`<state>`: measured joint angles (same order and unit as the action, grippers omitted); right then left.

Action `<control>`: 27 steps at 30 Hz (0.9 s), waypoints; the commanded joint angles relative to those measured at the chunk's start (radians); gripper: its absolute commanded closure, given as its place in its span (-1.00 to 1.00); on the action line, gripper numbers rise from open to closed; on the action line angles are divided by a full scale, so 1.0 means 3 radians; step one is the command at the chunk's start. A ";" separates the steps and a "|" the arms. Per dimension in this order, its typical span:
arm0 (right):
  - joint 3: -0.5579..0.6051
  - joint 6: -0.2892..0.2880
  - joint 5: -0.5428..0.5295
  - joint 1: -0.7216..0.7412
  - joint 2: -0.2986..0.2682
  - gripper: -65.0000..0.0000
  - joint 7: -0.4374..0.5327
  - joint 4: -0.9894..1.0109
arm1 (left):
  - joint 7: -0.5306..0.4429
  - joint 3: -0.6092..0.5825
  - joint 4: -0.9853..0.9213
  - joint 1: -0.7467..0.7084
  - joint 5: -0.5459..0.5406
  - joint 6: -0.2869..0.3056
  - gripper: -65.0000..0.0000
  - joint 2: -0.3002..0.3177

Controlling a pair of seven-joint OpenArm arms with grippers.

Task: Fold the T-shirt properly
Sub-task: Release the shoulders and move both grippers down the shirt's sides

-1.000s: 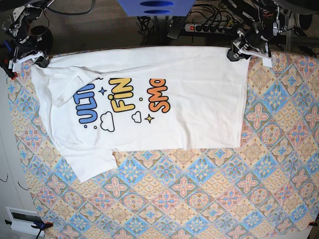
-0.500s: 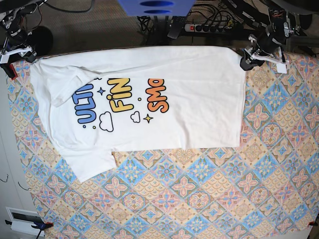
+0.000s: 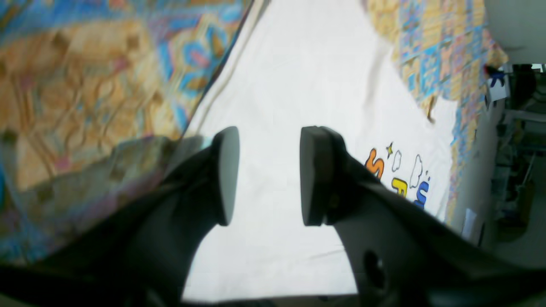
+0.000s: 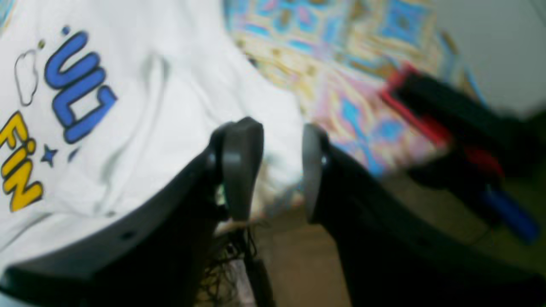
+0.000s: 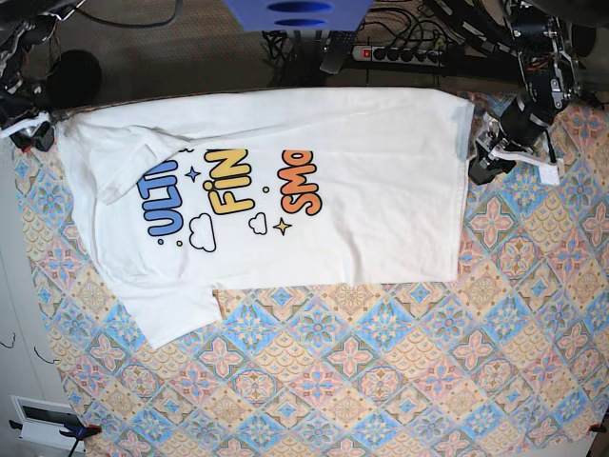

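Base view shows the T-shirt (image 5: 285, 190) spread flat across the upper half of the frame, print side up, lying on a tabletop covered by a patterned cloth (image 5: 381, 371) of blue, orange and pink tiles. Its printed words run sideways near the shirt's middle — blue at the left, yellow in the centre, orange to the right — with small clouds and stars below them. One sleeve juts toward the lower left of the frame; the upper left part is folded over onto the shirt, hiding part of the blue word.

At the right edge of the shirt, the left end effector (image 5: 487, 167) sits just beside the hem, over the patterned cloth. Seen from the left wrist view, its fingers (image 3: 226, 175) stand apart with nothing between them, only white cloth far beneath.

At the far upper left of the base view, the right end effector (image 5: 33, 133) sits next to the shirt's corner. From the right wrist view its fingers (image 4: 241, 166) are also parted and empty — the shirt's edge lies blurred below the gap.
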<state>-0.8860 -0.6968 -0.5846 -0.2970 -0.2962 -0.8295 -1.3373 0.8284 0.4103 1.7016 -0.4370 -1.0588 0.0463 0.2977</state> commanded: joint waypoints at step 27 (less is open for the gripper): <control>0.1212 -0.0005 0.1000 0.1657 -0.0202 0.41 0.0205 0.0767 | -0.0196 -0.0736 -0.1542 0.1822 0.0801 0.0022 0.26 0.0284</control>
<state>-0.5190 -0.6956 -0.2653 0.1761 -0.3325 -0.7940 -1.0897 0.7845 0.1833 1.2247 0.0910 -0.8120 0.0528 0.3656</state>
